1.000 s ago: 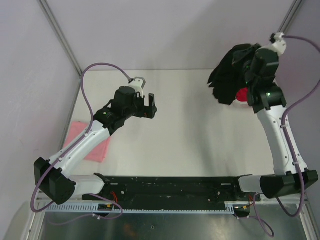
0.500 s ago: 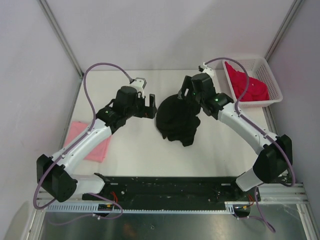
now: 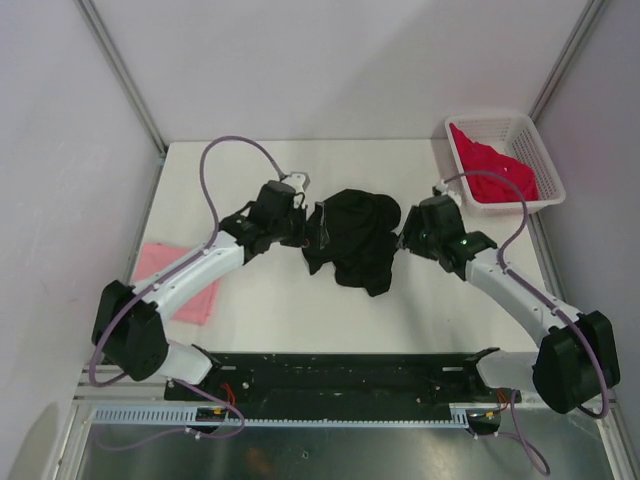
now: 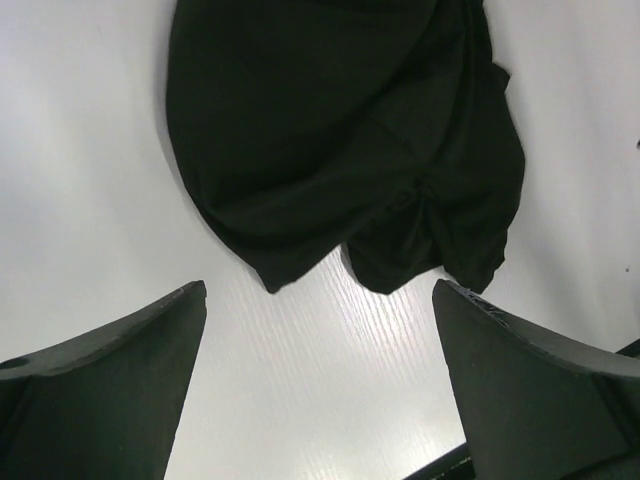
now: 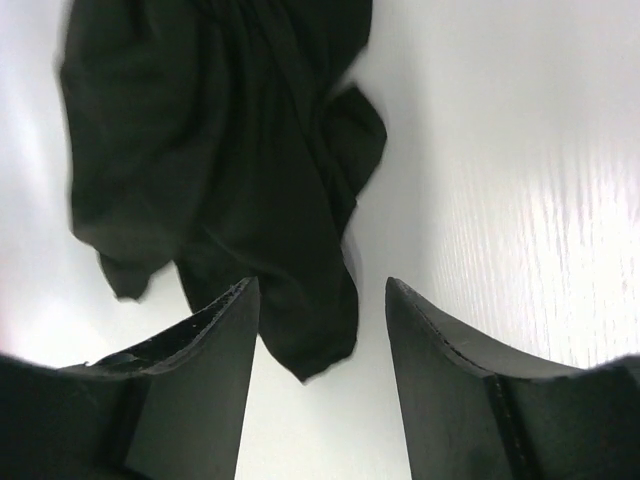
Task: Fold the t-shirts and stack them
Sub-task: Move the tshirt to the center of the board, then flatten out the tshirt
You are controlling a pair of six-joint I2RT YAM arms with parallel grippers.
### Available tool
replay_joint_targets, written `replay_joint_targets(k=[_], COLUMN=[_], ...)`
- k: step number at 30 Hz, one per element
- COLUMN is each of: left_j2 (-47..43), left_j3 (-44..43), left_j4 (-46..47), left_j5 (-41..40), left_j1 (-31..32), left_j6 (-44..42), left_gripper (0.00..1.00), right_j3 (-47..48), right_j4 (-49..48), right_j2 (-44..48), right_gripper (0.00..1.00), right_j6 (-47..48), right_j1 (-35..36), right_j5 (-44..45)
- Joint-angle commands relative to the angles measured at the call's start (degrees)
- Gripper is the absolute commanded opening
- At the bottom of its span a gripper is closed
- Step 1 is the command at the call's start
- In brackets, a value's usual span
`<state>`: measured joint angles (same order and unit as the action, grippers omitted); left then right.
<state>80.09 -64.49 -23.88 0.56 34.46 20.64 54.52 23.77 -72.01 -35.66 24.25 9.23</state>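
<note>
White tabletop (image 3: 260, 310) carries the black t-shirt (image 3: 355, 235), crumpled. Left gripper (image 3: 318, 229) just beside its left edge, jaws wide apart, empty. Right gripper (image 3: 403, 238) just beside its right edge, jaws parted, gripping nothing.

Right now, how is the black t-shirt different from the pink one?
The black t-shirt is a crumpled heap; the pink t-shirt lies flat. The black t-shirt sits in the middle; the pink t-shirt is at the left edge, partly under the left arm. Both rest on the table.

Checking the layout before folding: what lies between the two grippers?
The crumpled black t-shirt lies between the left gripper and right gripper, plain in the top view.
</note>
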Motion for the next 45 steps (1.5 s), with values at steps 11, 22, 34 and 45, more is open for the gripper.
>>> replay_joint_targets(k=[11, 22, 34, 45], left_j2=[8.03, 14.59, 17.29, -2.36], left_j3=[9.12, 8.83, 5.82, 5.37], left_j4=[6.23, 10.55, 11.98, 8.82], left_j5=[-4.98, -3.31, -6.56, -17.16], left_j1=[2.11, 1.96, 0.57, -5.49], left_j6=[15.96, 18.16, 19.64, 13.71], left_gripper=[0.94, 0.72, 0.04, 0.0], right_j3=[-6.97, -6.0, -3.48, 4.46], right_j4=[-7.32, -10.54, -5.91, 10.24], right_j2=[-5.81, -14.75, -17.37, 0.19], right_gripper=[0.53, 0.49, 0.28, 0.0], right_j6=[-4.18, -4.13, -3.46, 0.95], right_j1=[17.3, 19.9, 19.99, 16.78], right_j5=[6.03, 7.87, 11.42, 22.51])
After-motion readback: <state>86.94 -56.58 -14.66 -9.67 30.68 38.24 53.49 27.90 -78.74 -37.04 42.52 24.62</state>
